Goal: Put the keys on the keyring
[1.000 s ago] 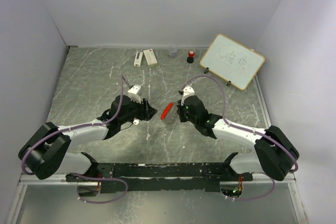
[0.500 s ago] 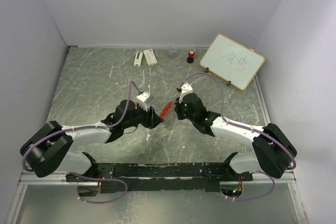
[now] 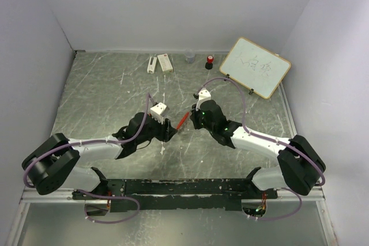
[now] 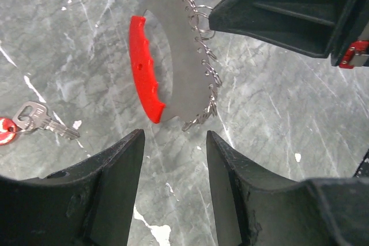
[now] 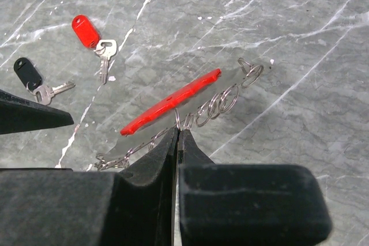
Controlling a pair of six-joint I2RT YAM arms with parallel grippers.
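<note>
Two sets of jaws are being shown nearly tip to tip above the middle of the bench (image 3: pixel 98 96). The right jaws are being pressed fully together on one small wire loop of the keyring (image 4: pixel 181 67), which is thus being grasped at its looped edge. The curved grey piece is being presented edge-on to the right jaws and broadside to the left jaws. The red fob (image 4: pixel 144 67) is being carried along the edge farther from the right jaws.

The left jaws are being held apart, released and grasping nothing. The lower tip of the keyring is being held just ahead of the gap between them, touching neither.

The keys are being left flat on the bench, apart from both sets of jaws. The red-tagged key (image 5: pixel 95 38) and the black-tagged key (image 5: pixel 34 79) are lying near each other, beyond the keyring as seen from the right jaws and off to one side of the left jaws. In the left wrist view only the red-tagged one is being caught, at the frame edge.

Well beyond both sets of jaws, along the far bench edge, a whiteboard (image 3: pixel 255 67), a red-capped black cylinder (image 3: pixel 209 61), a small clear cup (image 3: pixel 189 57) and two white blocks (image 3: pixel 160 63) are being displayed.
</note>
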